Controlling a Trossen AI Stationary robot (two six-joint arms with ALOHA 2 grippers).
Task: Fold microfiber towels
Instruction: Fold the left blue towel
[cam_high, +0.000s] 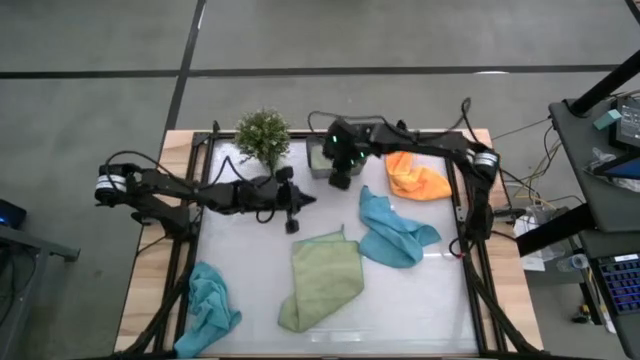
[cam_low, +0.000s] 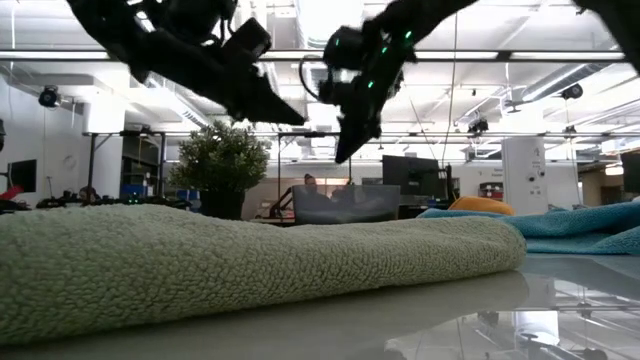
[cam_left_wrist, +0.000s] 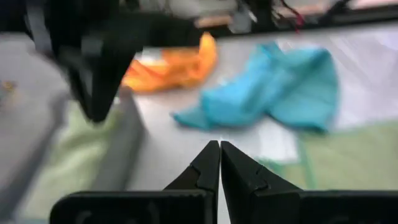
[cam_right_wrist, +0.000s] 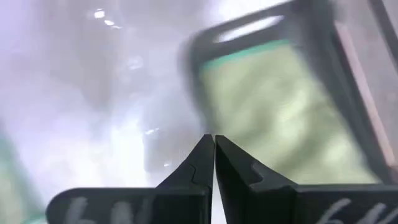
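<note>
Near the bottom of the high view, a light green towel (cam_high: 322, 280) lies half folded at centre of the tabletop (cam_high: 250, 270); a teal towel (cam_high: 208, 305) is bunched at lower left. Further up, right of centre, a 2nd teal towel (cam_high: 393, 232) lies crumpled. The left gripper (cam_high: 293, 218) hangs above the tabletop, jaws together, holding nothing. At the top, the right gripper (cam_high: 340, 180), jaws together, is over the grey bin (cam_high: 320, 160) w/ green cloth inside; orange towel (cam_high: 415, 178) to the right, plant (cam_high: 262, 136) to the left.
</note>
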